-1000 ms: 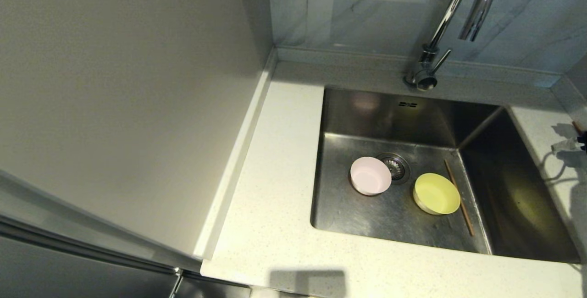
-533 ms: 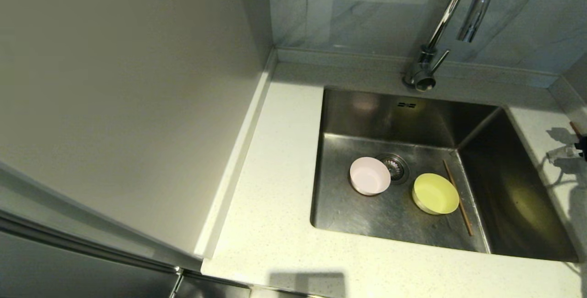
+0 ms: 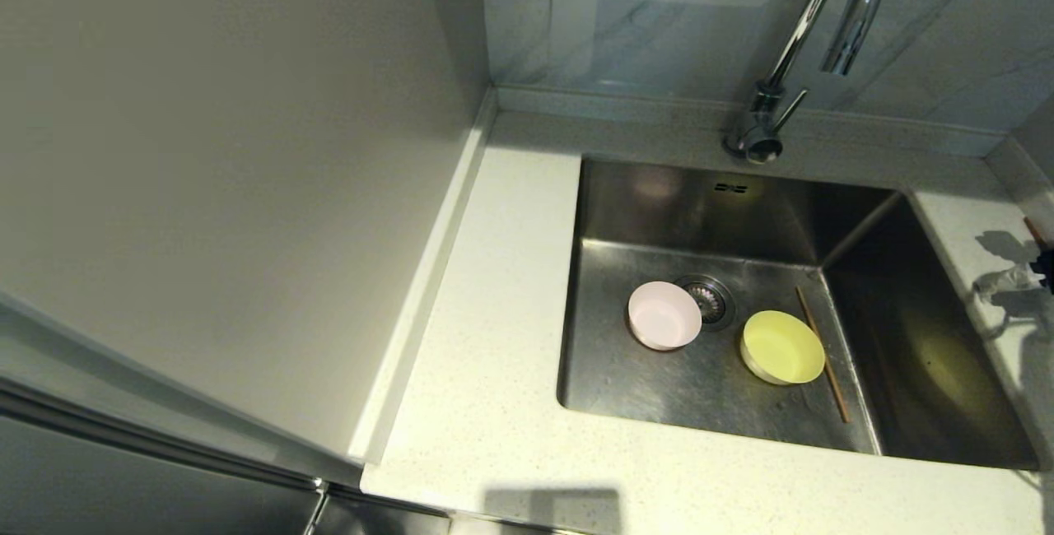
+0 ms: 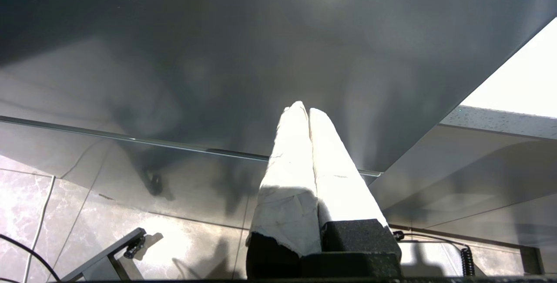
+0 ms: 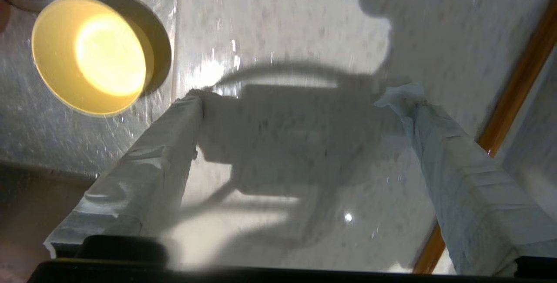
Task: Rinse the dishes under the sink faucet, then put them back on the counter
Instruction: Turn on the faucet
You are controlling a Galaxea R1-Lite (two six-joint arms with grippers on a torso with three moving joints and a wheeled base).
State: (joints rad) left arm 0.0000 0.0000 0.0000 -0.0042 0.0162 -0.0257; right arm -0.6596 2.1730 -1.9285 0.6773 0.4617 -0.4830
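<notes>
The right gripper (image 5: 300, 96) hangs over the counter (image 3: 494, 403) on the right of the sink (image 3: 708, 391), with its taped fingers (image 5: 148, 165) spread wide and nothing between them. One chopstick (image 5: 518, 82) lies on the counter beside it, apparently already set down. The next thing to fetch is in the sink: the pink bowl (image 3: 664, 315) sits next to the drain (image 3: 710, 301), the yellow bowl (image 3: 782, 347) is near it, and the other chopstick (image 3: 823, 358) lies along the right wall, just beside the yellow bowl. To do this step well, I think the gripper should go down into the sink with the fingers wide, take one bowl by its rim, and keep away from the faucet (image 3: 823, 16). The thin chopstick lies flat on the steel, so it needs a careful pinch.

The left gripper (image 4: 308, 113) is parked low in front of the cabinet, fingers pressed together and empty.

Compared with a second ago, the dishes are in the same places. Only the small part of the right gripper at the right edge of the head view shifts a little.
</notes>
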